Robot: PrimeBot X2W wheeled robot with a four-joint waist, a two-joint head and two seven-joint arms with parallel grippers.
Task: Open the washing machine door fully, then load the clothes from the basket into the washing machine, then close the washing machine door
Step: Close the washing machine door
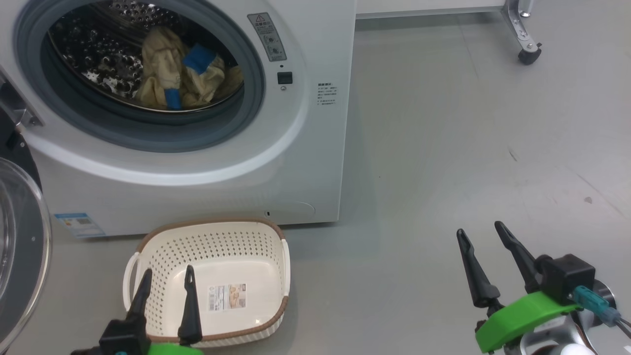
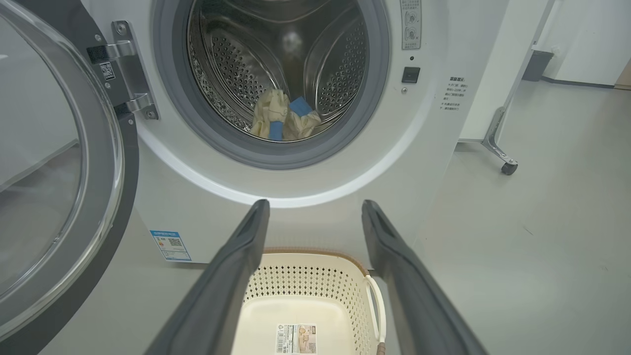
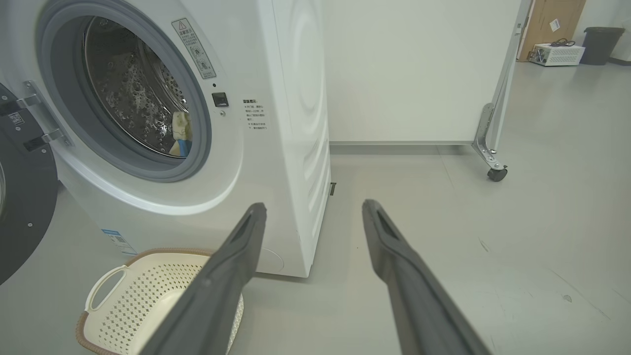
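Both pincers are being held released and empty: the left pincer (image 1: 167,270) over the basket (image 1: 212,223), the right pincer (image 1: 479,228) over floor (image 1: 443,148) at its 3 o'clock. The basket is being shown empty; the clothes (image 1: 167,69) are lying inside the washing machine (image 1: 315,148) at 12 o'clock. Only closing is judged remaining. The door (image 1: 19,246), open at 9 o'clock, is being cut off.

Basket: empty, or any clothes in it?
Empty. The basket is bare down to its floor, with just a label sticker on it; the clothes lie inside the drum.
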